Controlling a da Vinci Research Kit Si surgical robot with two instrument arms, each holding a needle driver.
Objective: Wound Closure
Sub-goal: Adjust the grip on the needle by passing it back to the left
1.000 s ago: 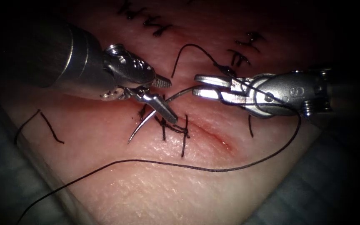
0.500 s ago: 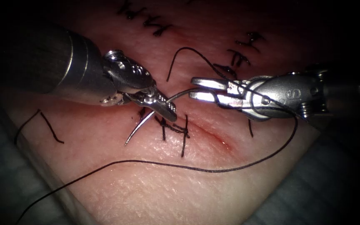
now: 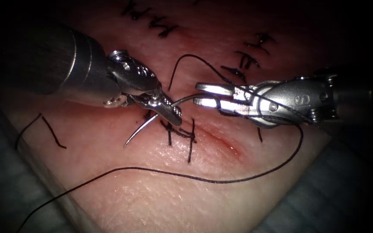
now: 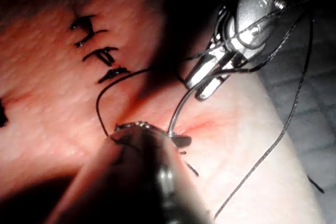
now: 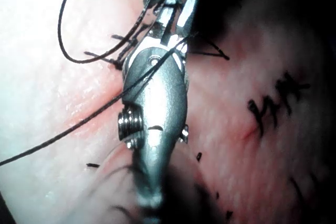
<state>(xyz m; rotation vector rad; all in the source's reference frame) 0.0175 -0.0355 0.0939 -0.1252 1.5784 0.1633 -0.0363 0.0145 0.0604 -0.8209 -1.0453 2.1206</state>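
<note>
Over the tissue (image 3: 160,203), the curved needle (image 3: 143,128) is held by my left tool and is not in the tissue. My left tool (image 3: 170,110) is shut on it at mid-curve; the jaws (image 4: 179,140) meet the needle (image 4: 176,111) there. My right tool (image 3: 196,94) is open at the needle's tail end, seen close as the right tool (image 4: 207,80) and the right tool's body (image 5: 155,103). The needle's point hangs free left of the cut (image 3: 223,141). Black thread (image 3: 214,181) winds round the right tool's jaws and trails across the tissue to the lower left.
Tied stitches (image 3: 182,133) cross the cut's left part. Red fluid tints the open part of the cut to their right. Black tied stitches (image 3: 165,28) lie at the tissue's far side. A cut end of thread (image 3: 48,129) rests at the left edge.
My left tool's jaws have shut on the needle at mid-curve. The right tool, the needle and the left tool have drifted a little to the left.
</note>
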